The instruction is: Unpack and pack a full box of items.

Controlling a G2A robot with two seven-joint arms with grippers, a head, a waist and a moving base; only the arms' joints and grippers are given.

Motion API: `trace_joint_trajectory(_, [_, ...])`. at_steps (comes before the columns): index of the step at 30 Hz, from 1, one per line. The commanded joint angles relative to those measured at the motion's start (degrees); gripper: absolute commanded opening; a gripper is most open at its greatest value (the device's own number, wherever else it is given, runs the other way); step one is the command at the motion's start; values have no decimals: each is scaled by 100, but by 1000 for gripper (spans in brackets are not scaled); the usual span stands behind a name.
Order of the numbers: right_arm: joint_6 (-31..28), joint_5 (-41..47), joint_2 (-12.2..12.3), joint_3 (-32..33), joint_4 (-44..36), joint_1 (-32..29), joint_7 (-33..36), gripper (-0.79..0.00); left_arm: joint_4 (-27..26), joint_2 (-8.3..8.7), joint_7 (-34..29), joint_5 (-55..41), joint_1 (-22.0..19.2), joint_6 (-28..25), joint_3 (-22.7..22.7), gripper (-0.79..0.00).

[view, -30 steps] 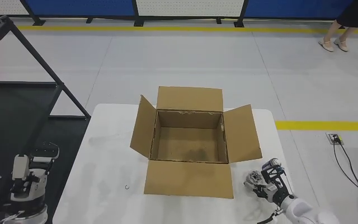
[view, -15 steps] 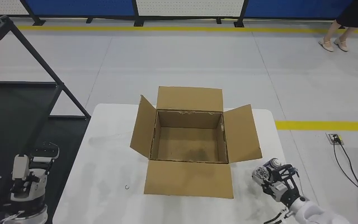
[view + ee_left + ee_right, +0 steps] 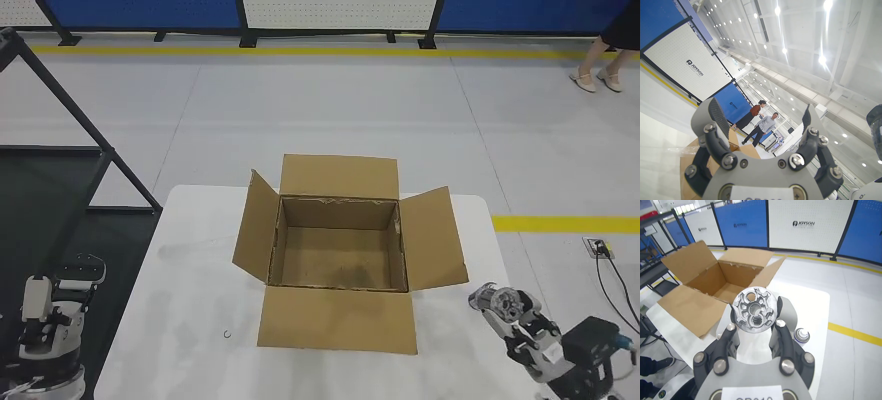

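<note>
An open cardboard box (image 3: 338,320) stands mid-table with all its flaps folded out, and its inside is bare. In the right wrist view the same box (image 3: 696,281) lies beyond my right gripper (image 3: 756,313), which is shut on a round grey metal part (image 3: 755,310) with holes and ribs. From above, that right gripper (image 3: 510,312) and the metal part (image 3: 496,299) hang over the table's near right corner, right of the box. My left gripper (image 3: 761,111) is open, points up at the ceiling and holds nothing; the box stands well away from it.
A spray can (image 3: 801,335) stands upright on the white table (image 3: 810,306), just under my right gripper. The table (image 3: 190,300) has bare room left of the box. A black frame (image 3: 100,170) stands off the table's left side.
My right gripper has closed on the metal part and lifted it off the table. The box has not moved.
</note>
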Motion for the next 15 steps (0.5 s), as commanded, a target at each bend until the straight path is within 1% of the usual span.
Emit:
trace_joint_trajectory(1, [-40, 80, -9, -5, -264, -87, -77, -785, 0, 0, 0, 0, 0, 0, 0, 0])
trace_joint_trajectory(3, [-70, 86, -4, -119, -442, -55, 79, -785, 0, 0, 0, 0, 0, 0, 0, 0])
trace_joint_trajectory(4, [15, 55, -4, -210, -529, 11, 162, -785, 0, 0, 0, 0, 0, 0, 0, 0])
trace_joint_trajectory(6, [-25, 51, 5, -476, -603, 190, 328, -785, 0, 0, 0, 0, 0, 0, 0, 0])
trace_joint_trajectory(10, [208, -128, 11, -1066, -630, 690, 673, -785, 0, 0, 0, 0, 0, 0, 0, 0])
trace_joint_trajectory(15, [308, -281, 8, -1819, -411, 1362, 1064, -785, 0, 0, 0, 0, 0, 0, 0, 0])
